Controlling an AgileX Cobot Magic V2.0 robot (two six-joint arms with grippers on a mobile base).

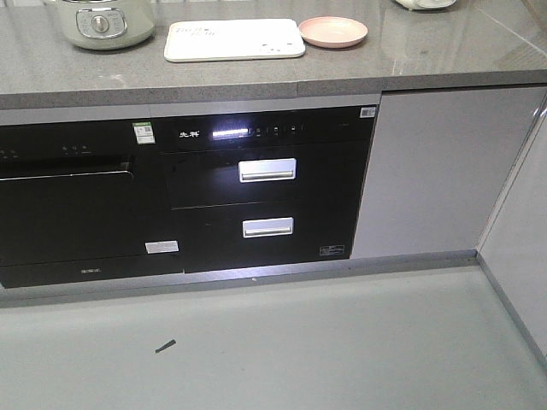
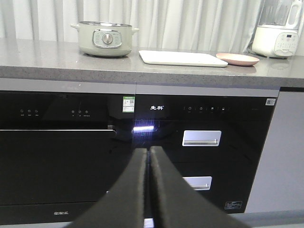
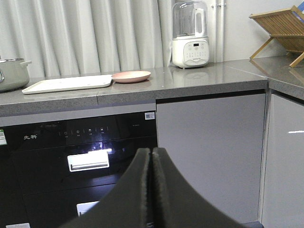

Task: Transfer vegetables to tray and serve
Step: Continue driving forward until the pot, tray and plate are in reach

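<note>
The cream tray (image 1: 233, 39) lies flat on the grey countertop (image 1: 410, 60), with the round pink plate (image 1: 333, 32) just to its right. The tray (image 2: 182, 58) and plate (image 2: 237, 59) also show in the left wrist view, and the tray (image 3: 66, 83) and plate (image 3: 130, 76) in the right wrist view. No vegetables show in any view; the plate's inside is empty. My left gripper (image 2: 148, 151) is shut with nothing in it, a little above and in front of the counter. My right gripper (image 3: 151, 152) is shut on nothing too, facing the cabinets.
A pale green cooker pot (image 1: 104, 21) stands left of the tray. A white blender (image 3: 190, 34) sits right of the plate, a bamboo rack (image 3: 282, 26) on the side counter. Black built-in appliances (image 1: 256, 188) fill the cabinet front. A small dark scrap (image 1: 165, 346) lies on the floor.
</note>
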